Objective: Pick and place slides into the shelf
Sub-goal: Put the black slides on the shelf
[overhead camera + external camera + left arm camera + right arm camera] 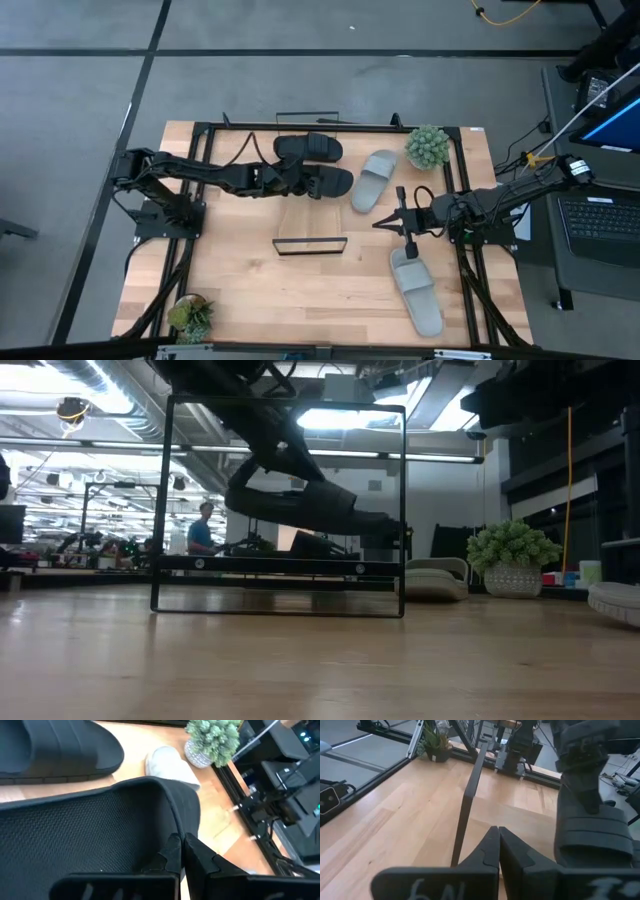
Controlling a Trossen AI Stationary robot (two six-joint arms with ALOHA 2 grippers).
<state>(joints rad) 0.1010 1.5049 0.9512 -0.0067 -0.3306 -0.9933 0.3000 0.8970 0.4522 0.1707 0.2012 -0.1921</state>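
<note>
My left gripper (pixel 300 182) is shut on a black slide (pixel 328 182), which it holds above the shelf (pixel 305 215), a narrow light-wood board with black wire frames (pixel 280 505) at its ends. The low view shows this slide (pixel 310 505) in the air over the board (pixel 280 563). A second black slide (pixel 308 148) lies flat at the shelf's far end. One grey slide (pixel 374 180) rests on the table beside the shelf, and another (pixel 415 290) lies near the right front. My right gripper (pixel 385 224) is shut and hovers right of the shelf. My left gripper pinches the black slide by its rim (pixel 175 827) between the two fingers (pixel 200 855), coming at a downward slant from the table's left. The slide is lifted clear of the board and is nearly level, as the low view shows. The fingers themselves hide how far in the rim reaches.
A potted plant (pixel 428 146) stands at the far right corner, and another (pixel 190 315) at the near left corner. Black rails (pixel 465 260) border the table. A laptop (pixel 600 215) sits off the table's right side. A person (pixel 203 525) stands far behind the table.
</note>
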